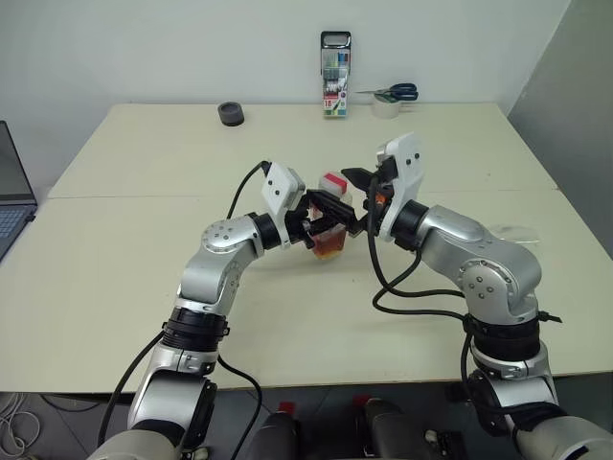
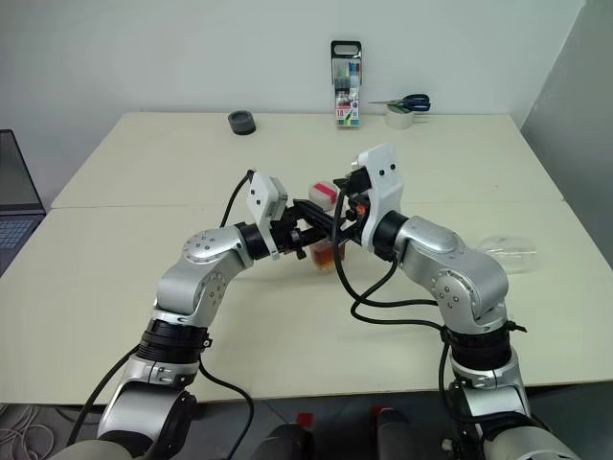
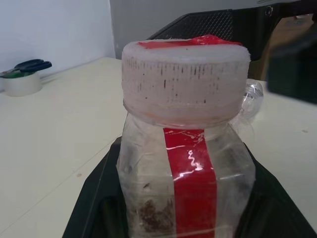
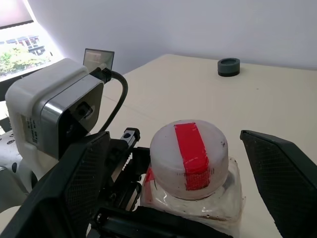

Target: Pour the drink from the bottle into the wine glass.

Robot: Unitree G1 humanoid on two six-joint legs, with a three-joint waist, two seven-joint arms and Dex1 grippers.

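My left gripper (image 1: 324,218) is shut on the body of the bottle (image 1: 332,225) and holds it upright above the middle of the table. The bottle is clear plastic with a red label strip (image 3: 194,183) and a whitish cap (image 4: 190,158) with red tape across its top. The amber drink (image 1: 329,250) fills its lower part. My right gripper (image 4: 173,144) stands open, with one finger on each side of the cap and a gap between each finger and the cap. The wine glass (image 2: 506,251) lies on its side on the table, to the right of my right arm.
A laptop (image 1: 10,196) sits at the table's left edge. Along the far edge are a black tape roll (image 1: 231,113), a standing pack of markers (image 1: 335,77), and scissors (image 1: 395,92) on a white tape roll (image 1: 386,107).
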